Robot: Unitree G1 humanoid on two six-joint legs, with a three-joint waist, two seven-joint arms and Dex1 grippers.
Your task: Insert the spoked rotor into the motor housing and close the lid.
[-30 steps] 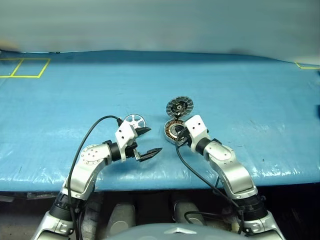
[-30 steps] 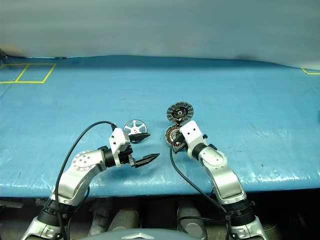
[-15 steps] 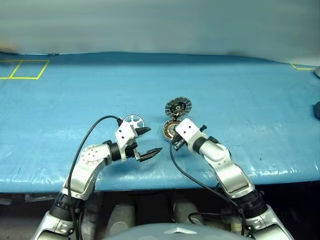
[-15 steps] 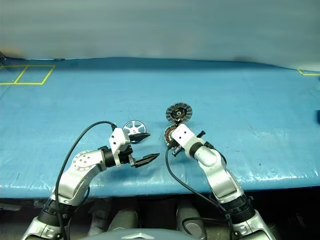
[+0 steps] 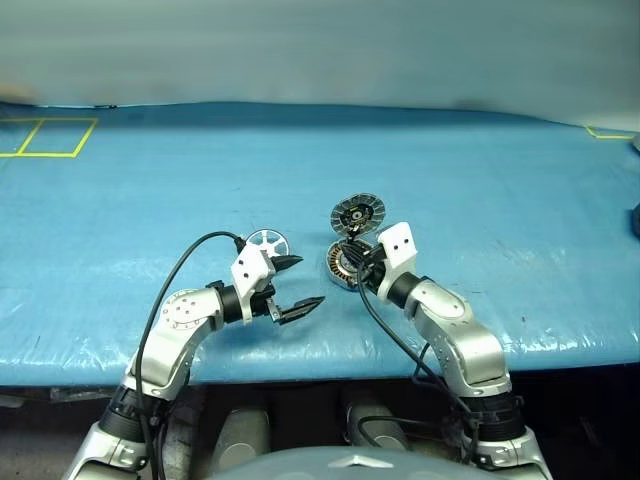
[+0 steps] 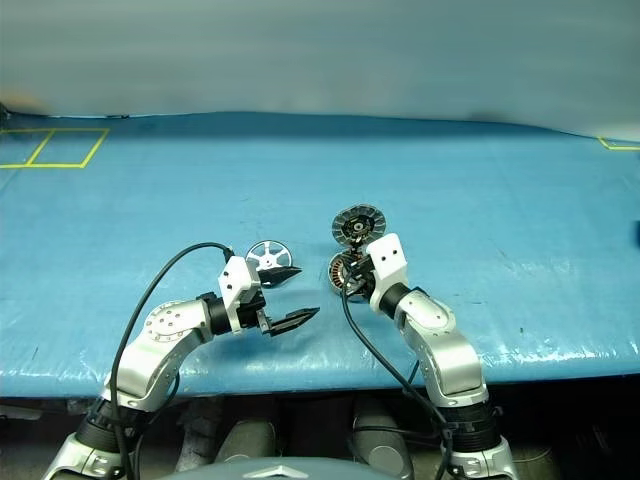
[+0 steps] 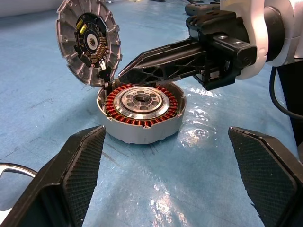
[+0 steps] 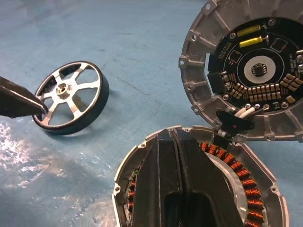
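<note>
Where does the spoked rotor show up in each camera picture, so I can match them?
Left eye view: the spoked rotor lies left of centre, beyond the left gripper.
Right eye view: left of centre.
Left wrist view: I can't make it out for sure.
Right wrist view: at the left.
Shared landmark: the open lid above the motor housing.

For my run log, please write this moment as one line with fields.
rotor: on table, outside housing | housing: stator inside, no rotor | lid: open, upright | left gripper: open, empty | right gripper: shut, over housing
</note>
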